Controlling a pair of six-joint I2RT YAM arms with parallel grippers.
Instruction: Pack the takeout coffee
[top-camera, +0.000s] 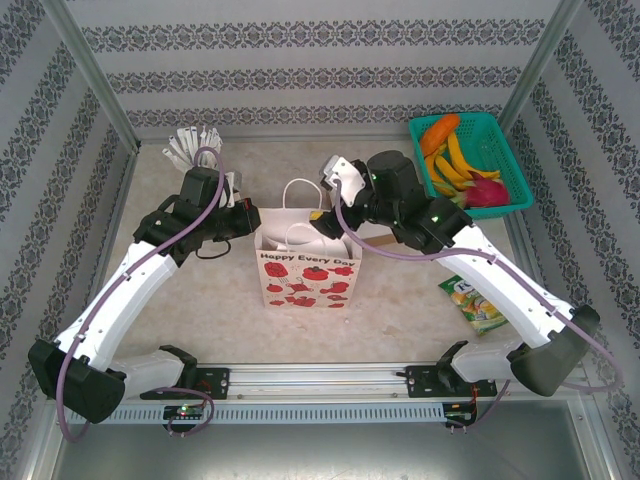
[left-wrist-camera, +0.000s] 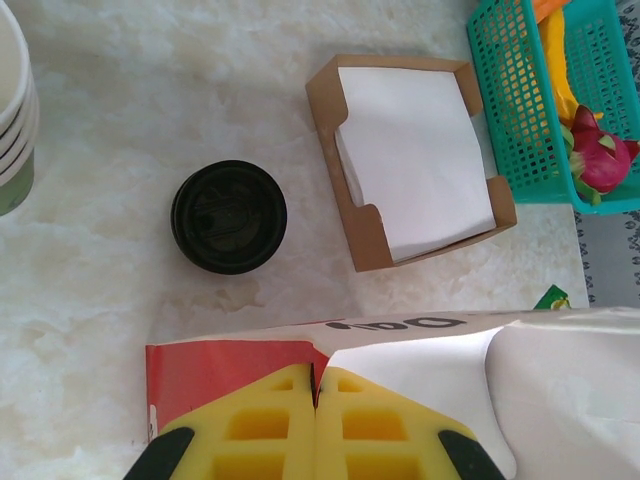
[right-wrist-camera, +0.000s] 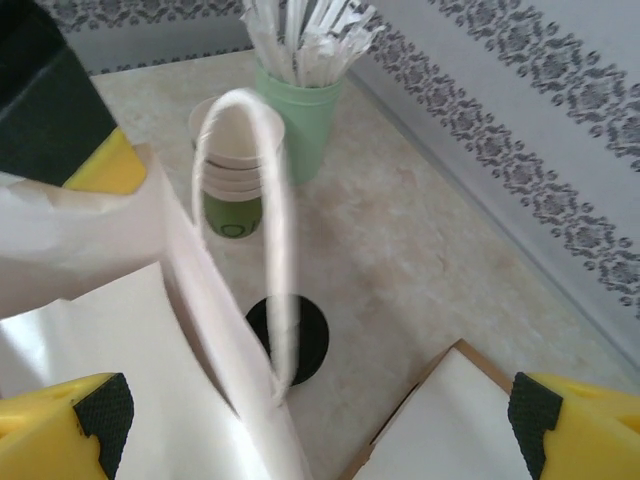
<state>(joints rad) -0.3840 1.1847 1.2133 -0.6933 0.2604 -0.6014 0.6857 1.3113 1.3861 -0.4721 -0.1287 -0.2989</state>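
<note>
Left pincer (left-wrist-camera: 316, 388) presses together on the paper bag (left-wrist-camera: 230, 375) rim; my right pincer (right-wrist-camera: 315, 410) gapes around its handle (right-wrist-camera: 281, 250). Left wrist view shows loose black cup lids on the table (left-wrist-camera: 100, 330), between stacked cups (left-wrist-camera: 12, 120) and napkin box (left-wrist-camera: 330, 130).

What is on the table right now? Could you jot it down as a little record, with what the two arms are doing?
cup lids: black, loose on the table, outside the bag
bag: upright, open, mid-table
left fingers: shut on the bag's rim
right fingers: open, by the bag's handle
beside the lids: napkin box, cup stack
far right corner: fruit basket
</note>
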